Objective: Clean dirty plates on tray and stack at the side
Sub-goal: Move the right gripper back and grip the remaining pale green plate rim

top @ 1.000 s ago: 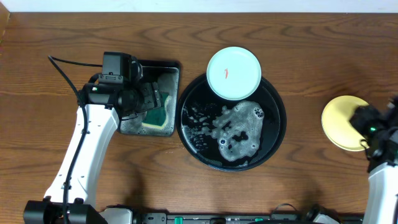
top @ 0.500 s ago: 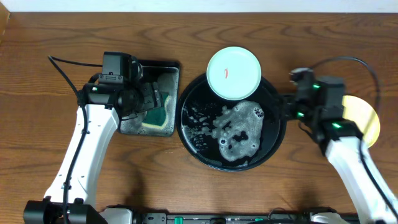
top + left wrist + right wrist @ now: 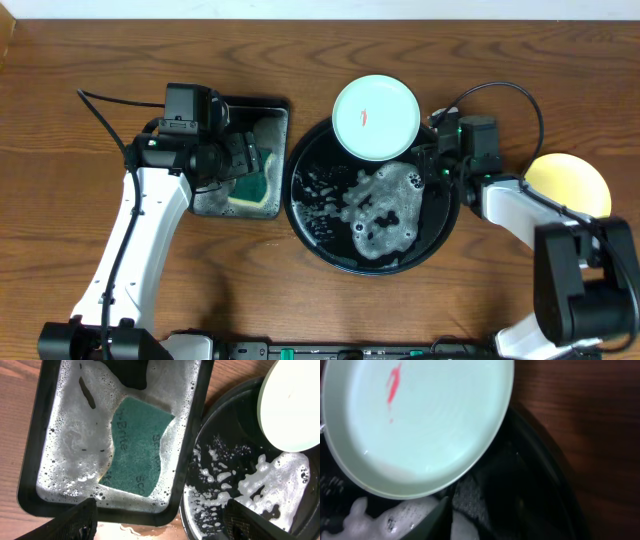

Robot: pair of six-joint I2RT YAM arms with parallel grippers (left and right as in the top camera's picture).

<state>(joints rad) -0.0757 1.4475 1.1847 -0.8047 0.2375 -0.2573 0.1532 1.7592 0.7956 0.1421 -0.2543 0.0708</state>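
A pale mint-blue plate point(image 3: 375, 117) with a small red smear lies on the far rim of the round black tray point(image 3: 310, 225). It also shows in the right wrist view point(image 3: 415, 425). My right gripper point(image 3: 432, 160) is low over the tray at the plate's right edge, and its jaws point(image 3: 480, 510) look open and empty just below the plate's rim. A pale yellow plate point(image 3: 570, 185) lies on the table at the right. A second mint plate is not visible. My left gripper point(image 3: 160, 520) is open and empty above the sponge tray.
White foam point(image 3: 385, 210) covers the middle of the round tray. A green sponge point(image 3: 137, 450) lies in soapy water in the rectangular black sponge tray point(image 3: 35, 455), left of the round tray. A black cable point(image 3: 105, 110) runs across the table at the left.
My right arm has moved left from the yellow plate, which stays on the table, to the right edge of the mint plate on the tray. The left arm has not moved.
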